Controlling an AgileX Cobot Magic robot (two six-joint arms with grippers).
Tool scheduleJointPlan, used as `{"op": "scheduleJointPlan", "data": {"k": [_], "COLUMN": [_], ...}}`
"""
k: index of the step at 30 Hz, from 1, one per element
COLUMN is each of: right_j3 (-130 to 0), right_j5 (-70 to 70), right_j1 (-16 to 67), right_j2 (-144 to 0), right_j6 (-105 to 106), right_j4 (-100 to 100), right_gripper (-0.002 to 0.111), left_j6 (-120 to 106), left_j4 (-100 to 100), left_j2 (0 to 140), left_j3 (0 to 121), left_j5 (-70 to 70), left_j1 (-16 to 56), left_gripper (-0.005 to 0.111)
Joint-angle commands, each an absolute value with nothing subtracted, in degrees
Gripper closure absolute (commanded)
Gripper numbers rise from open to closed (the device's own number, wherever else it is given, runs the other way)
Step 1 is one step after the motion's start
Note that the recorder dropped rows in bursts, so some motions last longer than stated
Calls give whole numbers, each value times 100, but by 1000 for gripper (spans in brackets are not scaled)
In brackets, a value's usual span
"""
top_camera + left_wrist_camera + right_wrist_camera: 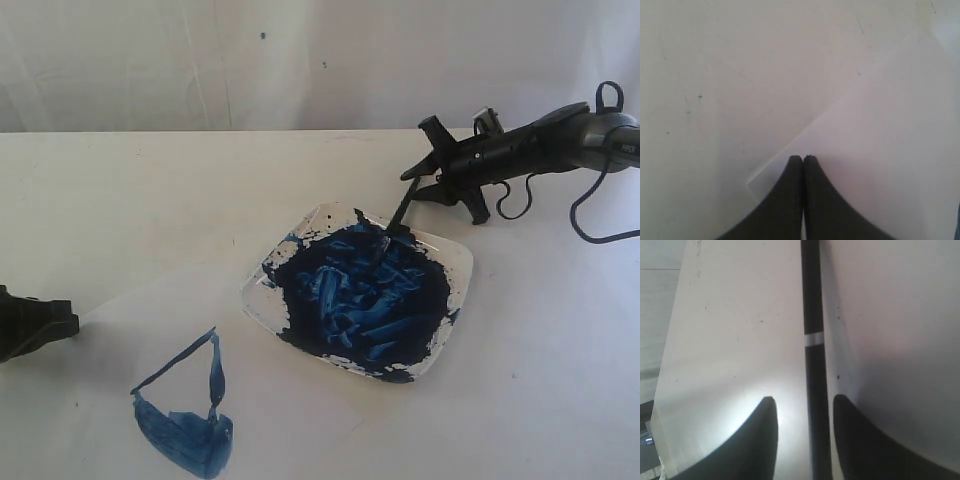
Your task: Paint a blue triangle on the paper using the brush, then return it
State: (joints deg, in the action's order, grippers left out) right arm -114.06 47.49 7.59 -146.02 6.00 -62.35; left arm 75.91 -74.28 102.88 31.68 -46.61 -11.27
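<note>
Two hands are in view. The right hand point(804, 399) stands spread either side of the brush point(395, 222) handle, with a gap showing, so it is not pinching. The left hand point(803, 159) is pressed together over a corner of the paper point(300, 400), near the tabletop's point(120, 200) left edge. The brush bristles sit in the paint on the plate point(455, 300), mid-tabletop. The blue triangle point(185, 425) lies on the paper toward the near edge. Risk: the unclamped, leaning handle may topple and smear paint, and an off-centre closure may tip the plate. Open room lies along the far and right edges.
</note>
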Motion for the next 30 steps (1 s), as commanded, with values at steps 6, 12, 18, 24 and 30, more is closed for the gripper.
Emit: {"op": "scheduleJointPlan", "data": {"k": [6, 12, 18, 24, 30], "right_j3": [-11379, -11379, -11379, -11379, -11379], "right_j5": [4958, 4973, 5032, 5153, 5298], "right_j1": [761, 761, 761, 761, 761], "right_j2": [-14899, -14976, -14976, -14976, -14976], "right_j6": [586, 586, 586, 586, 586], "right_j4": [-6100, -6100, -6100, -5975, -5569], "right_gripper": [81, 81, 81, 81, 87], "left_j6": [7556, 7556, 7556, 7556, 7556], "left_j4": [-7480, -7480, -7480, -7480, -7480], "left_j2": [10345, 10345, 10345, 10345, 10345], "left_j3": [3140, 3140, 3140, 3140, 3140], "left_j5": [-3928, -3928, -3928, -3928, -3928], "left_j1": [-1126, -1126, -1126, -1126, -1126], "left_gripper": [107, 107, 107, 107, 107]}}
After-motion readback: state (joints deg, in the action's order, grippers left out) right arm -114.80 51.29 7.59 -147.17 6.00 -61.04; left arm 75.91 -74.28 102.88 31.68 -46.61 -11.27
